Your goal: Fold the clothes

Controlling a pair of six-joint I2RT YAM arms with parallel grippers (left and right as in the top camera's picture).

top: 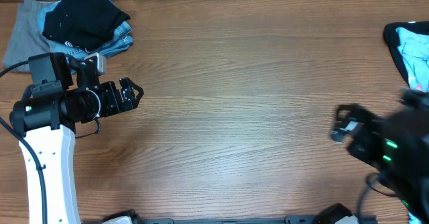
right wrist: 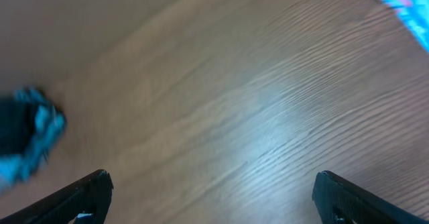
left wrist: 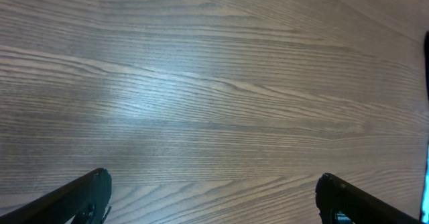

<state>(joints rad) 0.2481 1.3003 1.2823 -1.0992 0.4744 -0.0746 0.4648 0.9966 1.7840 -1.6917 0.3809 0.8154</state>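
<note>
Two robot arms are shown at a wooden counter (top: 234, 117). The left end effector (top: 136, 93) is held at nine o'clock and the right end effector (top: 340, 125), blurred, at four o'clock. Both are released, jaws spread wide, with only bare wood seen between them in the wrist views. The black garment (top: 84, 13) is found at ten o'clock, in the far corner, crumpled on top of light blue denim jeans (top: 119, 41), which are laid over a grey cloth (top: 20, 33). It is touched by neither end effector; the left one is near it, the right one well apart. A second bundle (top: 409, 49) of dark and pale blue fabric is cut off by the edge at two o'clock.

Because the garment is rested on other fabric, a deep pinch could catch the jeans as well, and the whole pile could be dragged. Because it is bunched, its hems and corners are hidden, so it could be lifted as a lump and folded crookedly. Because it is tucked at the corner, both arms would be brought close together, and a collision could be caused. The bundle at two o'clock could also be taken by mistake.
</note>
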